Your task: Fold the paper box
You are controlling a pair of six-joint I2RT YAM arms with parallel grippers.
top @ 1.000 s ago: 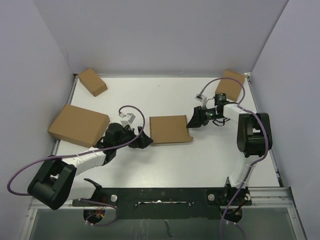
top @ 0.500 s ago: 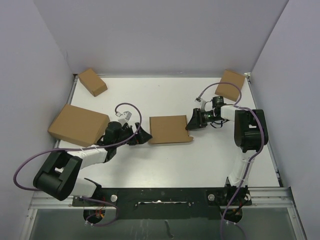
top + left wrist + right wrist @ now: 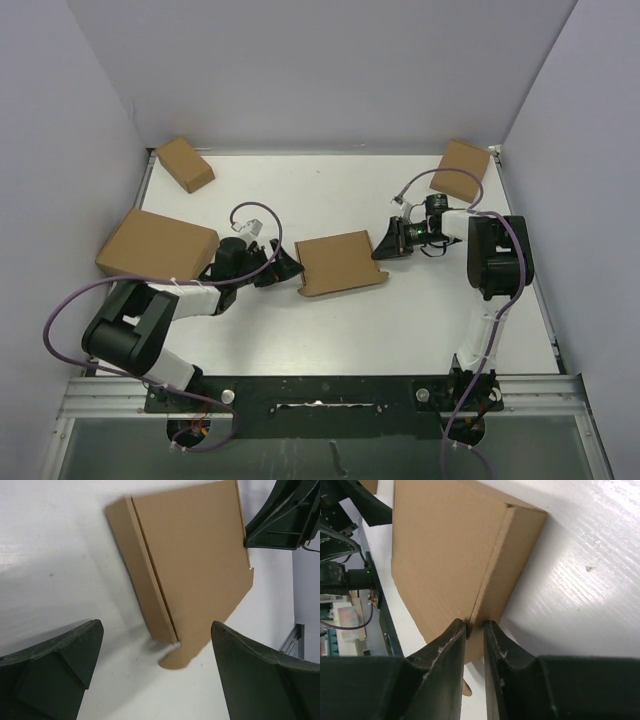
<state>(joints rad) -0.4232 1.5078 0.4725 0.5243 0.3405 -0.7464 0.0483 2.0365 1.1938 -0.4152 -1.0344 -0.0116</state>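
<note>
The paper box (image 3: pixel 340 263) lies closed and flat at mid-table, slightly skewed, brown corrugated card with a rounded tab poking out at its near right corner. In the left wrist view the paper box (image 3: pixel 195 560) is ahead of my left gripper (image 3: pixel 157 627), which is open wide, its fingers apart from the card. From above, the left gripper (image 3: pixel 288 272) sits just off the box's left edge. My right gripper (image 3: pixel 382 245) is at the box's right edge. In its wrist view the right gripper (image 3: pixel 475 625) is nearly closed, pinching the box (image 3: pixel 440 545) at the seam of its side wall.
A large cardboard box (image 3: pixel 157 250) sits at the left edge behind my left arm. A small one (image 3: pixel 185 163) is at the back left and another (image 3: pixel 460 168) at the back right. Purple walls enclose the white table (image 3: pixel 330 190).
The right gripper's jaws have closed in on the box's right edge. The box has turned slightly, its left side swinging toward the front. The left gripper moved only a little, staying open.
</note>
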